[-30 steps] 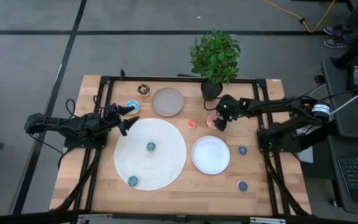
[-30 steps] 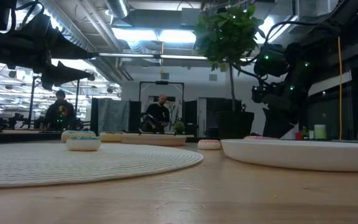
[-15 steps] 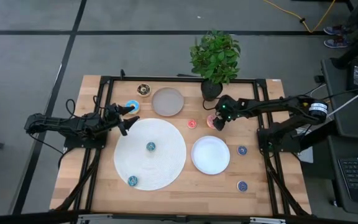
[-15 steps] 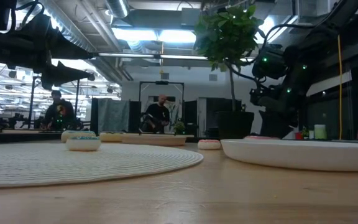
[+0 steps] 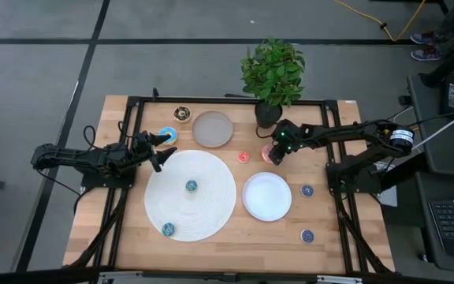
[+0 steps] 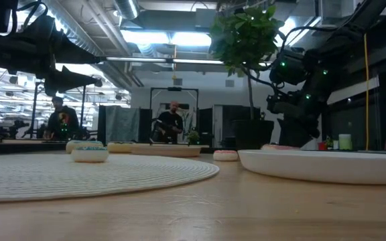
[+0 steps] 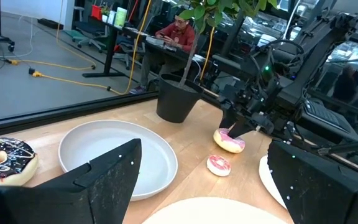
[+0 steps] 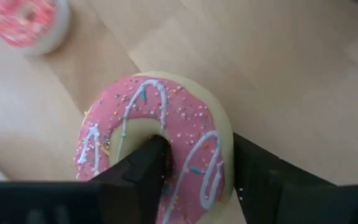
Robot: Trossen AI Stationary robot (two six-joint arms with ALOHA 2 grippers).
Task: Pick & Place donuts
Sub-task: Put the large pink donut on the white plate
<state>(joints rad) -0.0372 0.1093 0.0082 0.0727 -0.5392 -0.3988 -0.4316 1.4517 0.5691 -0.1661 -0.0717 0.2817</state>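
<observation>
Down at the near edge of the wooden table (image 5: 235, 251), a tiny dark blue donut (image 5: 307, 235) sits alone, with a small teal donut (image 5: 168, 229) on the rim of the large white disc (image 5: 211, 213). Another teal donut (image 5: 191, 186) rides the disc's middle. Just beside the disc lies the white plate (image 5: 266, 196), and a second dark blue donut (image 5: 307, 190) sits close to its right.

Further back, the left gripper (image 5: 161, 150) hangs at the disc's left edge, fingers spread wide, nothing between them, a blue donut (image 5: 168, 134) right by it. The grey plate (image 7: 120, 155) lies beyond, the chocolate donut (image 7: 2, 160) at its left side.

Now the action: the right gripper (image 8: 197, 180) is down on the pink donut (image 8: 157, 149), one finger (image 8: 143, 171) dipped into the hole, the other outside the rim, pinching the ring's wall between them. A small red-pink donut (image 5: 243, 157) lies just to its left. The potted plant (image 5: 273, 75) stands right behind.

Beyond the table, people sit at desks under ceiling lights.
</observation>
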